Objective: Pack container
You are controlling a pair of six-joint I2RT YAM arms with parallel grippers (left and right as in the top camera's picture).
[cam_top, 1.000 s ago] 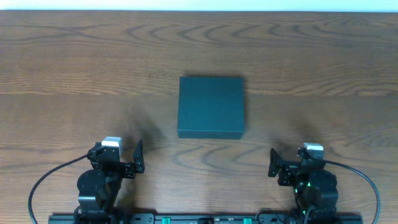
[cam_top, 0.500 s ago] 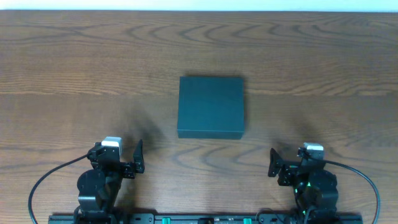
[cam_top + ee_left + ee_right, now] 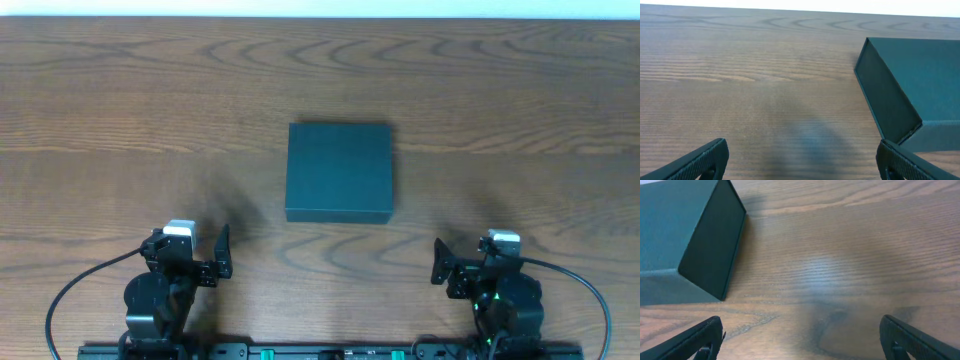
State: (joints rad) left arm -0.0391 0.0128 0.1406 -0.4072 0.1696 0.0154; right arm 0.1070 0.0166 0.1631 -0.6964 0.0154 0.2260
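The container is a dark teal-green rectangular box, lid shut, at the middle of the wooden table. It shows at the right of the left wrist view and at the upper left of the right wrist view. My left gripper is open and empty near the front edge, left of the box; its fingertips frame bare wood in its own view. My right gripper is open and empty near the front edge, right of the box. No snack packets are in view.
The wooden table spreads wide on all sides of the box. Black cables loop from both arm bases at the front edge. A pale strip runs along the far edge.
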